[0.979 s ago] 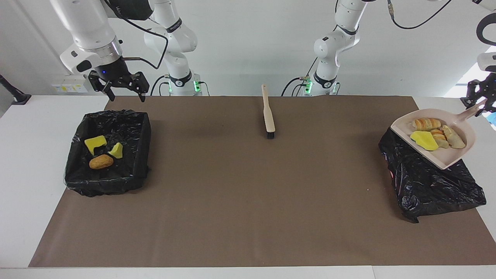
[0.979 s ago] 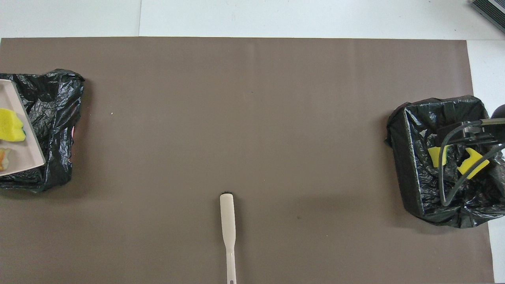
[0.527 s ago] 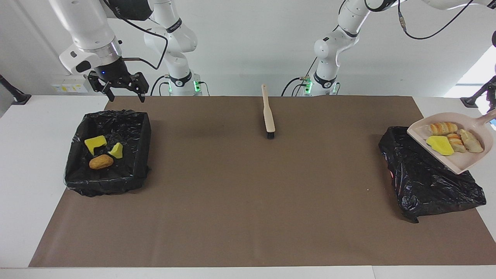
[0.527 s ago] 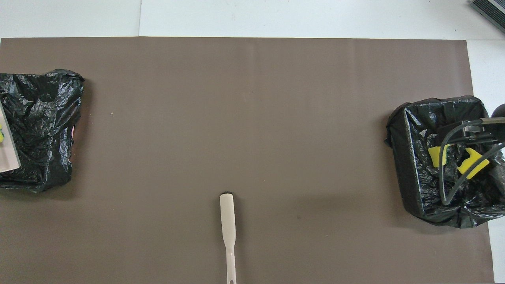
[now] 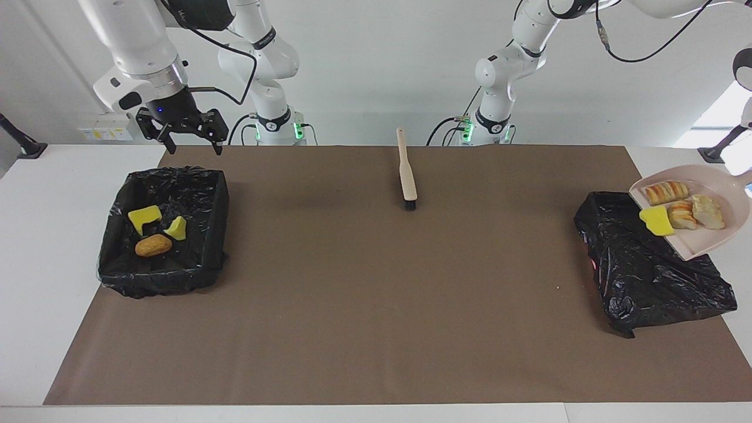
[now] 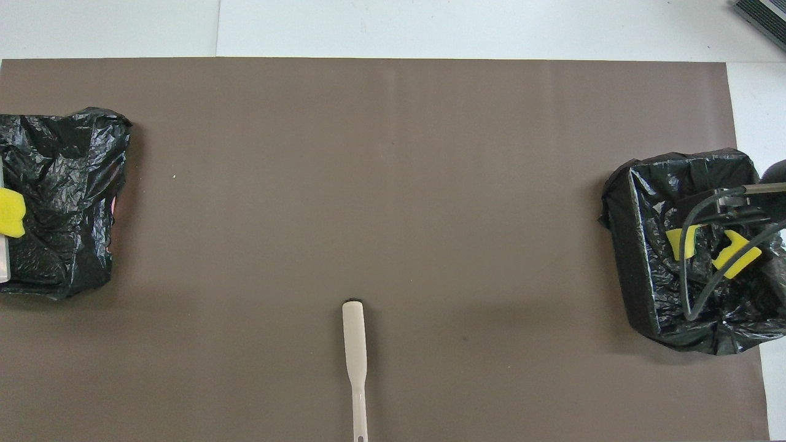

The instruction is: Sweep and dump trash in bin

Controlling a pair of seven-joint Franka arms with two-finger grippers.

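4 scraps of trash (image 5: 681,210) ride the tilted dustpan (image 5: 728,194) over the bin (image 5: 646,264) at 3 o'clock, ready to slide in; its left gripper, unseen, is clenched. Right gripper (image 5: 188,130) waits, released, above the 9 o'clock bin (image 5: 217,200) holding 3 scraps (image 5: 154,231).

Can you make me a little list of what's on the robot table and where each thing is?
dustpan: raised over the bin at the left arm's end, tilted, four scraps on it
yellow sponge: at the dustpan's low lip
empty bin: black-lined, nothing visible in it
filled bin: right arm's end, holds three scraps
brush: lying on the mat near the robots
right gripper: open, over the filled bin's edge
left gripper: out of view
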